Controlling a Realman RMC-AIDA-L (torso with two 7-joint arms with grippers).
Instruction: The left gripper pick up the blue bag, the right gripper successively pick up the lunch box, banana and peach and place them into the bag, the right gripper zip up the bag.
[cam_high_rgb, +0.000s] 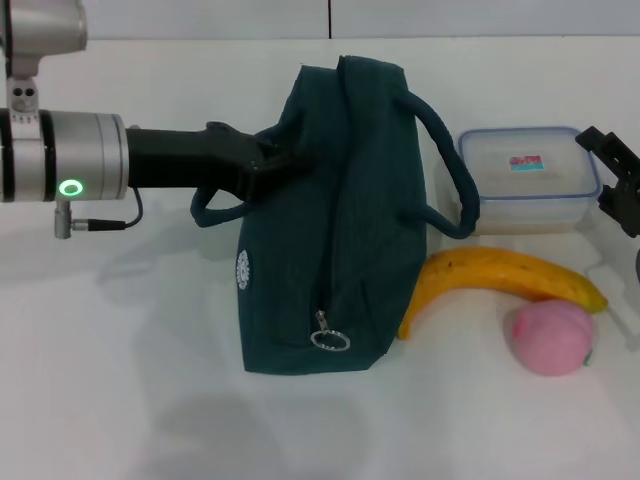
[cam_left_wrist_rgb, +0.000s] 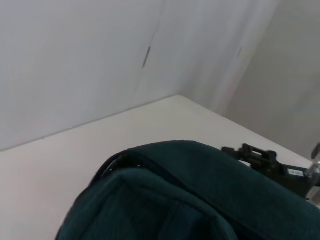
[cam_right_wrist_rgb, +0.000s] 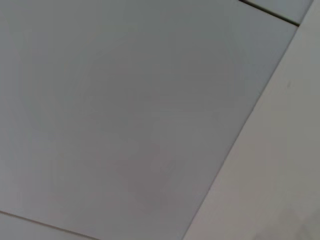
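Note:
The blue bag (cam_high_rgb: 350, 220) lies on the white table with its zip open, its ring pull (cam_high_rgb: 329, 340) towards me. My left gripper (cam_high_rgb: 272, 155) reaches in from the left and is shut on the bag's left edge, above one loop handle (cam_high_rgb: 213, 212). The left wrist view shows the bag's fabric (cam_left_wrist_rgb: 175, 195) close up. Right of the bag sits the lunch box (cam_high_rgb: 528, 178). In front of it are the banana (cam_high_rgb: 500, 277) and the peach (cam_high_rgb: 550, 337). My right gripper (cam_high_rgb: 603, 170) hovers open at the lunch box's right end, also showing as the far gripper (cam_left_wrist_rgb: 260, 157) in the left wrist view.
The second handle (cam_high_rgb: 450, 170) of the bag curves towards the lunch box. White table (cam_high_rgb: 120, 400) stretches in front of and left of the bag. A wall (cam_high_rgb: 200, 15) rises behind the table. The right wrist view shows plain wall panels (cam_right_wrist_rgb: 125, 110) and part of the white table.

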